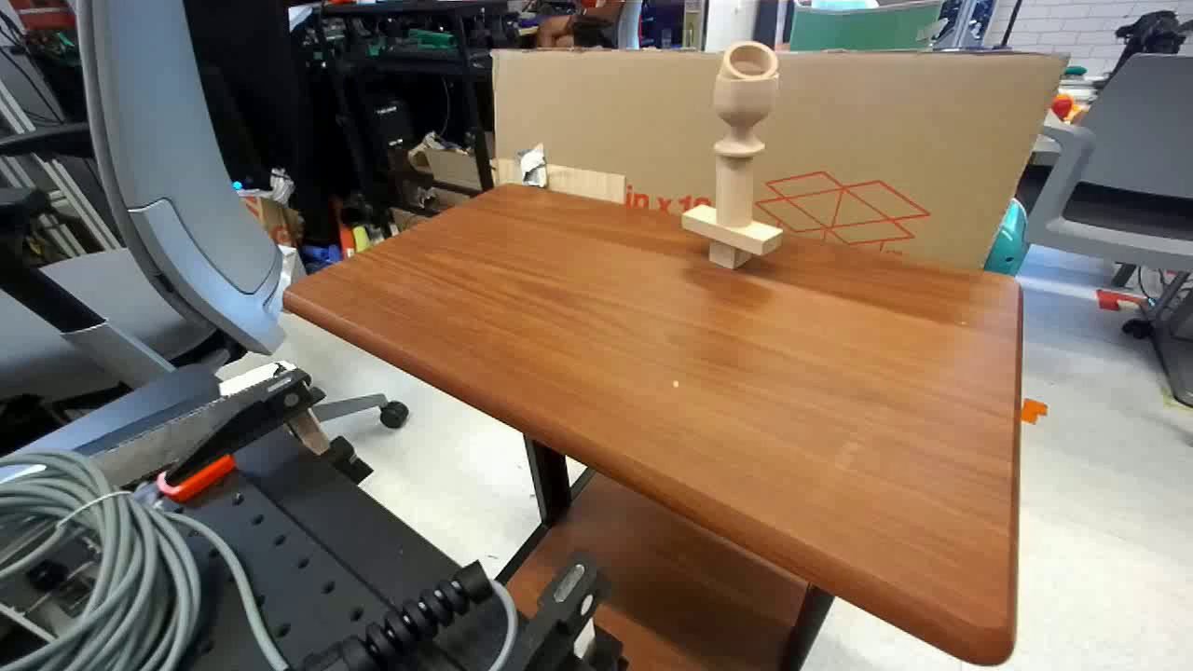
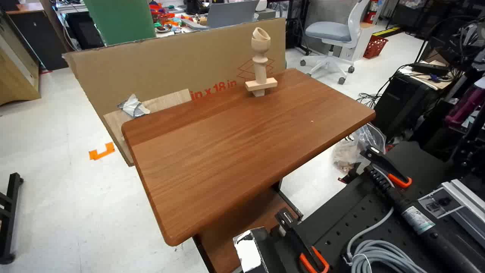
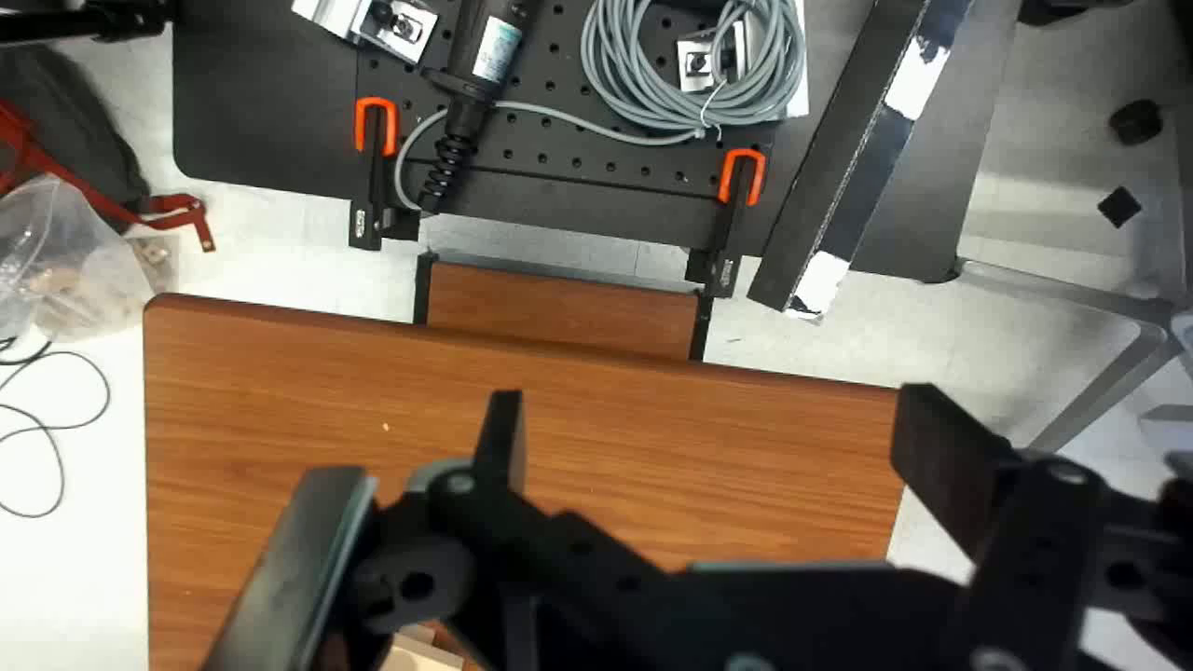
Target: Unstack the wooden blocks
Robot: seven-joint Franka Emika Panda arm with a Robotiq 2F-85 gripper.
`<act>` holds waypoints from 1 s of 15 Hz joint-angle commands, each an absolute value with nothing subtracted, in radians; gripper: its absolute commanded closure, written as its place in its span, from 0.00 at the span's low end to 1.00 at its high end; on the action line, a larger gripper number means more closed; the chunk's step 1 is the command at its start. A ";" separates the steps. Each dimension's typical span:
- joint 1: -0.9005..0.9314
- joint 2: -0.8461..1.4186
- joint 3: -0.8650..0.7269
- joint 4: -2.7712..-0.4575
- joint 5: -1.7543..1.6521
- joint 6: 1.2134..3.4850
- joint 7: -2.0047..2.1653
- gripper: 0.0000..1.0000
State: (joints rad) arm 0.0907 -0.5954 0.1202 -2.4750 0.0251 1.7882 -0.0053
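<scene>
1. I see the wooden blocks point(image 1: 734, 191) stacked on the tabletop point(image 1: 652, 354).
2. My tool point(image 3: 718, 433) stands with its jaws wide apart.
3. A clear bag point(image 3: 65, 244) holds tan contents point(image 3: 79, 296) too blurred to name.

At the upper right of an exterior view, white brick wall point(image 1: 1072, 28), with a grey armchair point(image 1: 1132, 140) below. Close at the left, blue-grey chair back point(image 1: 163, 140). Across the middle in both exterior views, brown wood-grained bench point(image 1: 652, 354), a broad cardboard panel point(image 1: 606, 112) behind. Pale, glossy floor point(image 2: 49, 197) along the left of an exterior view; swivel chair point(image 2: 327, 29) and red basket point(image 2: 376, 47) at upper right.
</scene>
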 commanded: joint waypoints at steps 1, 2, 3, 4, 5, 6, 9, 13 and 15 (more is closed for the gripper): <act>0.100 -0.594 0.113 -2.473 0.021 1.787 -0.001 0.00; 0.100 -0.594 0.113 -2.473 0.021 1.787 -0.001 0.00; 0.100 -0.594 0.113 -2.473 0.021 1.787 -0.001 0.00; 0.100 -0.594 0.113 -2.473 0.021 1.787 -0.001 0.00; 0.100 -0.594 0.113 -2.473 0.021 1.787 -0.001 0.00; 0.100 -0.594 0.113 -2.473 0.021 1.787 -0.001 0.00; 0.100 -0.594 0.113 -2.473 0.021 1.787 -0.001 0.00; 0.089 -0.567 0.104 -2.449 0.035 1.776 0.017 0.00; 0.069 -0.534 0.083 -2.421 0.052 1.803 0.051 0.00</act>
